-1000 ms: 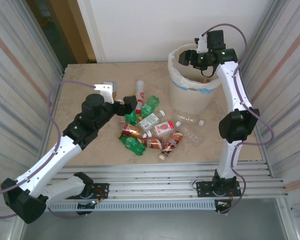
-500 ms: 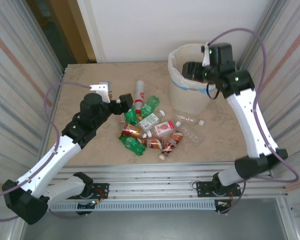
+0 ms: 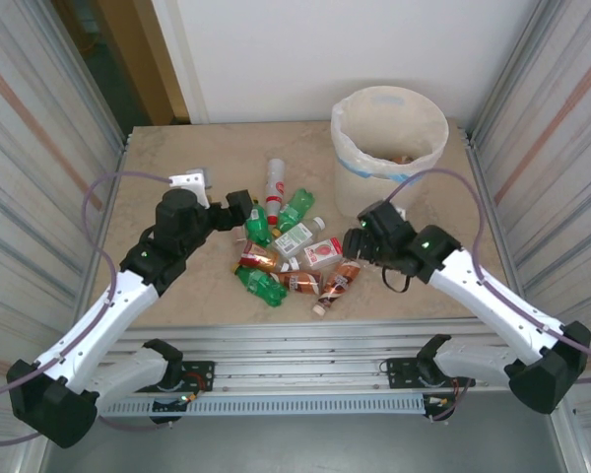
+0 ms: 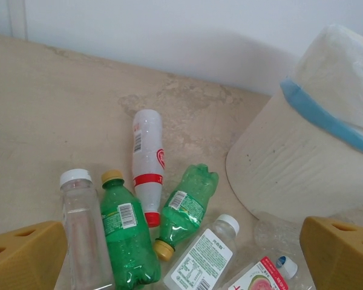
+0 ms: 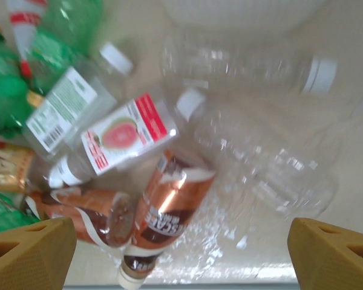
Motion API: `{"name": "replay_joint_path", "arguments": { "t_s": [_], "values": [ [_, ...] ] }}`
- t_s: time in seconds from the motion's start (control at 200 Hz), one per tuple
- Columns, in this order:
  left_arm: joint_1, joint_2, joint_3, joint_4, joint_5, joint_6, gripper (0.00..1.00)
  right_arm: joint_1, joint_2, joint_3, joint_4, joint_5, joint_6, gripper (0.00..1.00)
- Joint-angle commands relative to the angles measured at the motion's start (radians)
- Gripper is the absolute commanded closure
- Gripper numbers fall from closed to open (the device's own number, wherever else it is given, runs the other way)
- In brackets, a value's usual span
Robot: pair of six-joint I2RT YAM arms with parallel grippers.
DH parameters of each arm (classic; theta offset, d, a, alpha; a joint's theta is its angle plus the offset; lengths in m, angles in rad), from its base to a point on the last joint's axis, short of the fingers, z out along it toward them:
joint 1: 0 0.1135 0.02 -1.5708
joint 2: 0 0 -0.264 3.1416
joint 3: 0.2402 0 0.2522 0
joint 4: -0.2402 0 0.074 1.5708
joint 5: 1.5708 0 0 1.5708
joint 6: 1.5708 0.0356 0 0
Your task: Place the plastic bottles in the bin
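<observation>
Top external: bagged bin [image 3: 360, 197] holds brownish item [image 3: 402, 157]; plastic bottles [image 3: 294, 239] outside.

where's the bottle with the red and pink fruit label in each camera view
Top external: the fruit-label bottle lies near the picture's centre.
Left wrist: it is at the bottom edge, right of centre.
Right wrist: it lies diagonally, upper left of centre.
Shared landmark: the green-and-white-label bottle lies right beside it in all three views.

Lab cell with corrugated walls [image 3: 41, 128]
</observation>
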Motion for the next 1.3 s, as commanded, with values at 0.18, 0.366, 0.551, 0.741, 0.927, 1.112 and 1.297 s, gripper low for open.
{"name": "replay_joint_path", "arguments": {
  "t_s": [0.18, 0.366, 0.551, 0.741, 0.927, 1.112, 1.297],
  "values": [
    [0.009, -0.014, -0.014, -0.002, -0.015, -0.026, 0.01, 0.078, 0.139, -0.172, 0.277, -0.14, 0.311, 0.11],
    [0.01, -0.014, -0.019, -0.006, -0.022, -0.027, 0.01, 0.079, 0.232, -0.183, 0.311, -0.121, 0.338, 0.14],
    [0.012, -0.013, -0.021, -0.013, -0.029, -0.025, 0.01, 0.054, 0.272, -0.206, 0.334, -0.109, 0.342, 0.22],
    [0.014, -0.009, -0.021, -0.012, -0.029, -0.026, 0.01, 0.03, 0.292, -0.237, 0.357, -0.123, 0.346, 0.28],
    [0.015, -0.002, -0.02, -0.009, -0.024, -0.025, 0.01, 0.008, 0.333, -0.244, 0.394, -0.143, 0.328, 0.31],
    [0.018, -0.004, -0.015, -0.018, -0.025, -0.022, 0.01, -0.015, 0.373, -0.241, 0.416, -0.152, 0.308, 0.32],
    [0.02, -0.013, -0.011, -0.024, -0.031, -0.021, 0.01, -0.02, 0.406, -0.23, 0.427, -0.16, 0.299, 0.37]
  ]
}}
